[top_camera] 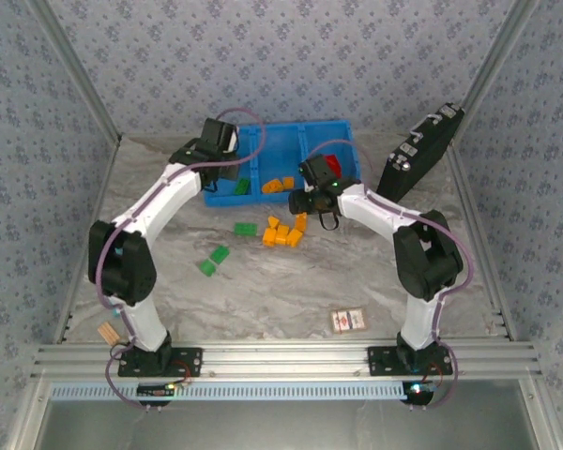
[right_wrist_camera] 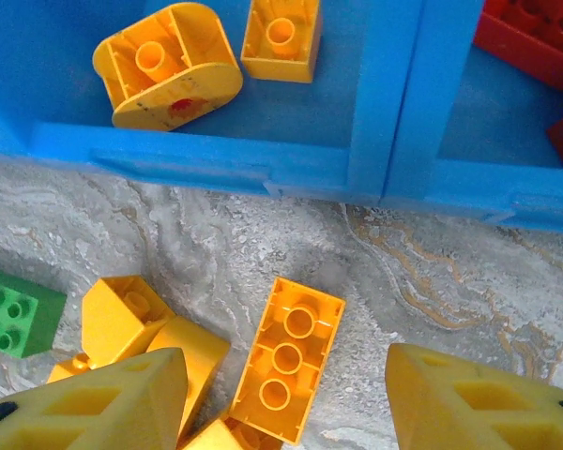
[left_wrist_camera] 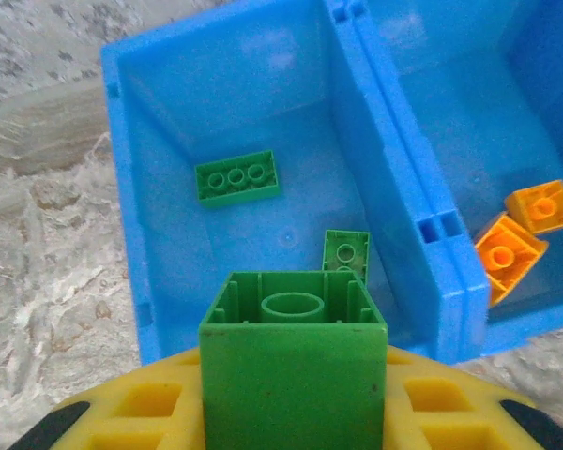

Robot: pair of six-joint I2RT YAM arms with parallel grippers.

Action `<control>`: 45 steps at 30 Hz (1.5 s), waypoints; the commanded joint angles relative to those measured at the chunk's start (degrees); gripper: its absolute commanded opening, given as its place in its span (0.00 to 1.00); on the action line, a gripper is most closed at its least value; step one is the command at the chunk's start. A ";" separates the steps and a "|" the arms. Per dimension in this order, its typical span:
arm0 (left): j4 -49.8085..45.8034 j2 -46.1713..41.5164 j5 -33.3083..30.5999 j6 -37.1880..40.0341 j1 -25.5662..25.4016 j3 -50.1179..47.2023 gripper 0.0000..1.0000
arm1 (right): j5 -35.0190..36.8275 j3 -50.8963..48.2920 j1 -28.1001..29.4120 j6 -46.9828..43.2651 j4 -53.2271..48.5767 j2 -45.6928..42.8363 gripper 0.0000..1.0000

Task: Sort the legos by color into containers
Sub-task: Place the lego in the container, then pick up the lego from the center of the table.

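The left fingers (left_wrist_camera: 141, 412) are clamped on one green brick (left_wrist_camera: 293, 375) above the near wall of the blue tray (top_camera: 281, 150), whose left compartment ahead holds two more green bricks (left_wrist_camera: 236, 178), while three green bricks (top_camera: 220, 253) lie on the tabletop (top_camera: 281, 300) in front of the tray. The right fingers (right_wrist_camera: 479, 394) stand apart over about five orange bricks (right_wrist_camera: 286, 361), with two orange pieces (right_wrist_camera: 169, 66), one round, in the middle compartment ahead and red bricks (right_wrist_camera: 530, 37) in the right one. The tabletop is grey-veined marble, enclosed by blue-patterned walls (top_camera: 291, 47)
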 commanded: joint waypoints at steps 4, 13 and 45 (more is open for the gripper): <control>1.50 5.64 2.17 0.36 2.28 2.30 0.26 | 3.62 -0.57 2.00 7.79 -0.95 1.94 0.65; 2.02 11.87 3.58 1.92 3.17 7.18 0.26 | 10.08 -0.58 4.25 11.49 -1.74 4.69 0.67; 0.04 18.68 6.81 3.87 5.20 13.96 0.60 | 10.56 3.27 3.81 14.85 -3.19 14.95 0.38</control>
